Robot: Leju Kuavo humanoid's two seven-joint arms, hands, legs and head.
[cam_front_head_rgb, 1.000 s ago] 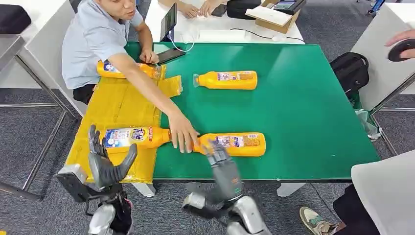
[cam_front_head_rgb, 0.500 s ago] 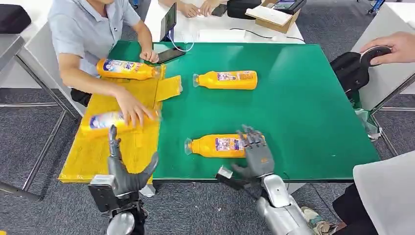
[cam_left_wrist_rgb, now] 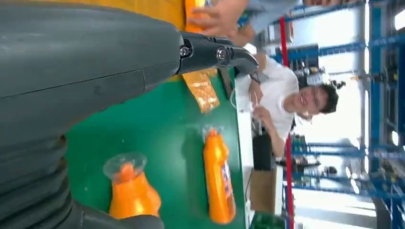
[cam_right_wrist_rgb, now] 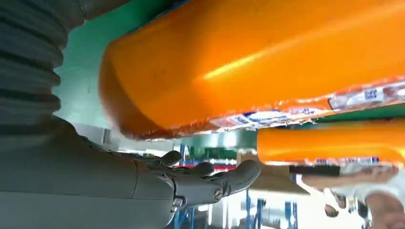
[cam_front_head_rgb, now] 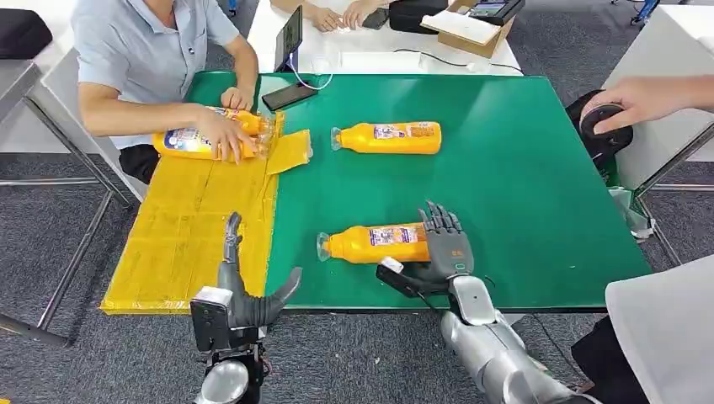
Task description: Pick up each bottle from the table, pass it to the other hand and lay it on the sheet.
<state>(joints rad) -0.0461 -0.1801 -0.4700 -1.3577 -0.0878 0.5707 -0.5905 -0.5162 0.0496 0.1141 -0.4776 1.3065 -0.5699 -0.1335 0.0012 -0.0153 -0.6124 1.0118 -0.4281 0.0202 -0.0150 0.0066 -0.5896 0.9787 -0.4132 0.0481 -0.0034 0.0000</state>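
Note:
An orange bottle [cam_front_head_rgb: 370,244] lies on the green table [cam_front_head_rgb: 522,185] near the front edge, cap to the left. My right hand [cam_front_head_rgb: 444,246] rests at its base end, fingers stretched out and spread, not closed round it. In the right wrist view the bottle [cam_right_wrist_rgb: 248,62] lies along that hand [cam_right_wrist_rgb: 191,183]. My left hand [cam_front_head_rgb: 242,295] hovers with fingers apart at the table's front edge, beside the yellow sheet [cam_front_head_rgb: 194,227]. A second orange bottle [cam_front_head_rgb: 389,137] lies at the far middle. In the left wrist view both bottles show, the near one [cam_left_wrist_rgb: 130,193] and the far one [cam_left_wrist_rgb: 218,176].
A seated person's hand [cam_front_head_rgb: 221,133] holds bottles [cam_front_head_rgb: 189,141] at the sheet's far end. A phone [cam_front_head_rgb: 289,95] lies at the table's back left. On the right, a person's hand [cam_front_head_rgb: 636,101] holds a black round thing above a black bag [cam_front_head_rgb: 602,139]. Someone sits at bottom right.
The person slid the bottle from the sheet's near part to its far end. My right hand came up to the near bottle's base. My left hand shifted right.

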